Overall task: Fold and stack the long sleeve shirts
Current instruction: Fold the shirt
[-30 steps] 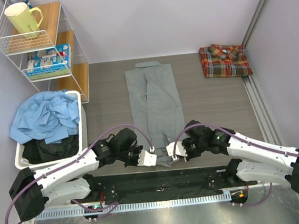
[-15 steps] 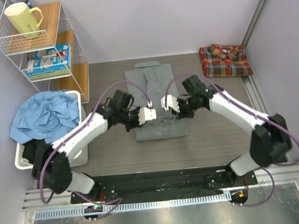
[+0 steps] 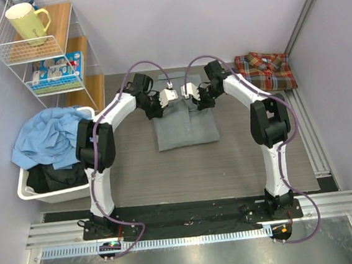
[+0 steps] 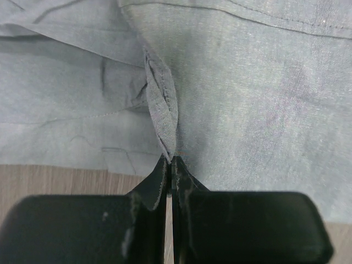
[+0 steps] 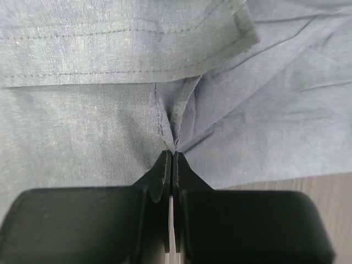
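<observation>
Left hand (image 4: pixel 169 163) and right hand (image 5: pixel 172 157) each grasp the plain mid-grey cloth shirt (image 3: pixel 185 128).
The left hand is clenched on a narrow raised ridge of the grey cloth. The right hand is clenched on a small pleat just below a stitched hem. The two hands sit near each other over the shirt's middle. The grey shirt lies as a folded rectangle in the middle of the grey-brown bench (image 3: pixel 246 150). The red-orange-and-blue plaid cloth shirt (image 3: pixel 264 72) lies folded in the far right corner, well apart. A white plastic basket (image 3: pixel 27 191) heaped with light blue cloth sits at the left edge.
</observation>
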You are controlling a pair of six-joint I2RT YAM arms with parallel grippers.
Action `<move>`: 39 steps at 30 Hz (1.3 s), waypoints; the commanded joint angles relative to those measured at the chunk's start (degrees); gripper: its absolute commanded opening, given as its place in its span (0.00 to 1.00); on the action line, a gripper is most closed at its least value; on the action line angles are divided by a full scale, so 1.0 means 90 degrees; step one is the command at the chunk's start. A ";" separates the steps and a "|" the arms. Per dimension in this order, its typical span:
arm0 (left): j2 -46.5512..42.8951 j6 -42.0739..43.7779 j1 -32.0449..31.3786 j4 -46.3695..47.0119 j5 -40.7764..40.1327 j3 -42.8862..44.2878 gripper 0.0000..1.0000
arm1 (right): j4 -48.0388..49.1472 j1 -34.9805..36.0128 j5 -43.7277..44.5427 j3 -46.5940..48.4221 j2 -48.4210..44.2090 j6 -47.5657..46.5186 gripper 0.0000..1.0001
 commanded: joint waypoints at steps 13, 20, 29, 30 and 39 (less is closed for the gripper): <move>-0.0212 -0.1713 0.0308 0.0267 -0.0870 0.0386 0.38 | 0.0694 -0.0398 0.0394 0.0042 -0.0743 0.1666 0.62; -0.1717 -0.4074 0.0367 0.0528 0.0678 -0.0804 0.72 | -0.0798 -0.0603 -0.1028 -0.0183 -0.1427 0.3513 0.59; -0.2549 -0.9473 -0.0218 0.4294 0.2703 -0.3753 1.00 | -0.1972 -0.0428 -0.3393 -0.0837 -0.1056 0.5018 1.00; -0.2529 -0.9914 -0.0287 0.5228 0.2723 -0.3939 1.00 | -0.1982 -0.0399 -0.3529 -0.0944 -0.1076 0.5049 1.00; -0.1799 -1.1754 -0.0346 0.7249 0.2762 -0.4986 1.00 | -0.1855 -0.0242 -0.3932 -0.1610 -0.0248 0.4952 1.00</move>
